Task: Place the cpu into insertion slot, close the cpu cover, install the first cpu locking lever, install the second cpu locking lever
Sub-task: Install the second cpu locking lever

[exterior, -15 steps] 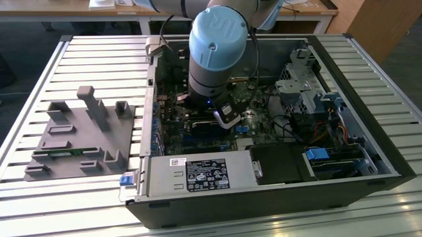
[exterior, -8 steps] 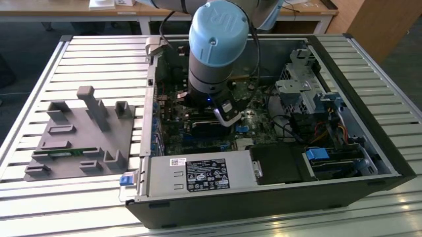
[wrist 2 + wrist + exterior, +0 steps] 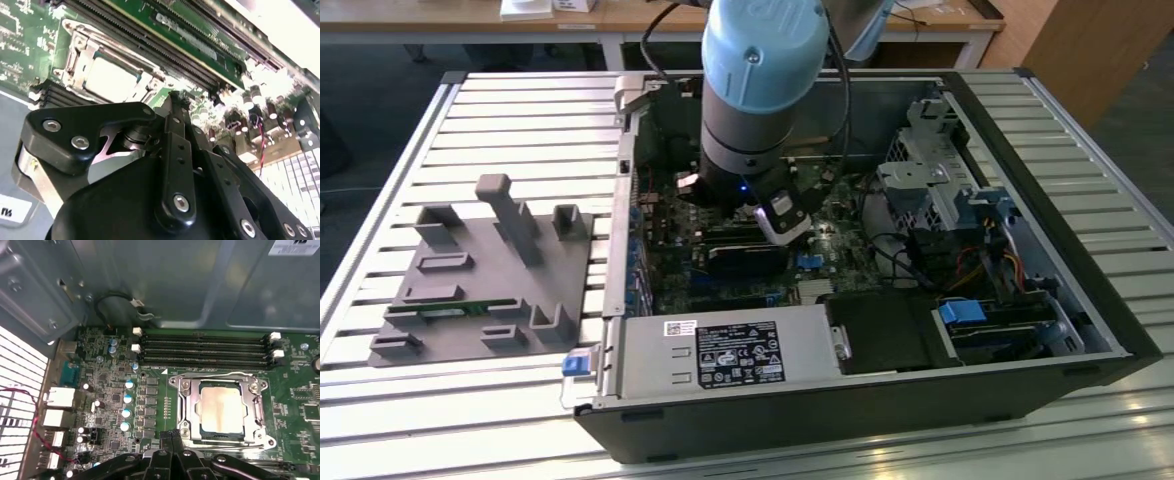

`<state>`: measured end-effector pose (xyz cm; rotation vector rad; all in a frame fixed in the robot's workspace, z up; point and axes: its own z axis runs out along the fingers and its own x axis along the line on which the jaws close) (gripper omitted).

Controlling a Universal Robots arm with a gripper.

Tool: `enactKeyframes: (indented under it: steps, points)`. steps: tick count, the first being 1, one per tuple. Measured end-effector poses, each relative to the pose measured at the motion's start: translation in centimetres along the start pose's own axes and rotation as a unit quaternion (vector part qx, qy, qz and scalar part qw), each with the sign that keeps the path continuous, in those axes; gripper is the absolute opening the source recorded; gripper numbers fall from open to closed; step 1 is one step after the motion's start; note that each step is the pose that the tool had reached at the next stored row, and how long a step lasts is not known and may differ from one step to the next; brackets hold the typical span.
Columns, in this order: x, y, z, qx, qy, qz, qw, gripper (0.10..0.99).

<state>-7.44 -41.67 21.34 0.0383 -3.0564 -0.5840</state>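
Note:
The cpu [image 3: 221,409] lies silvery and flat in the insertion slot [image 3: 262,412] on the green board. The cpu cover [image 3: 186,405] is folded down around it as a metal frame. A thin wire lever [image 3: 210,374] runs along one side of the socket and another lever [image 3: 235,442] along the opposite side. My gripper [image 3: 172,436] is shut with nothing between its fingers, its tips just off one corner of the socket. The second wrist view has the gripper [image 3: 175,100] close above the board beside the cpu [image 3: 109,79] and cover [image 3: 75,56]. In the exterior view the gripper [image 3: 781,222] reaches down into the open computer case [image 3: 1014,400].
Long black memory slots [image 3: 205,351] run beside the socket, one with a module [image 3: 200,35] in it. Capacitors [image 3: 127,405] and rear ports [image 3: 57,405] flank the gripper. A drive cage [image 3: 947,190] and power supply [image 3: 720,355] crowd the case. A grey fixture [image 3: 480,280] sits on the slatted table.

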Motion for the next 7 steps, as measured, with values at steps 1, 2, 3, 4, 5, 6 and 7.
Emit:
enactKeyframes:
  steps: [1, 2, 3, 4, 5, 6, 7]
  points:
    - [0.00, 0.08, -0.20, 0.0000, 0.0000, 0.000, 1.0000, 0.106]
    - [0.01, 0.15, -0.39, 0.0000, 0.0000, 0.000, 1.0000, 0.106]
    - [0.01, 0.22, -0.55, 0.0000, 0.0000, 0.000, 1.0000, 0.106]
    - [0.02, 0.28, -0.70, 0.0000, 0.0001, 0.000, 1.0000, 0.106]
    - [0.02, 0.31, -0.79, 0.0000, 0.0001, 0.000, 1.0000, 0.106]
    - [0.02, 0.32, -0.81, -0.0001, 0.0002, 0.000, 1.0000, 0.106]
    - [0.02, 0.32, -0.80, -0.0001, 0.0001, 0.000, 1.0000, 0.106]
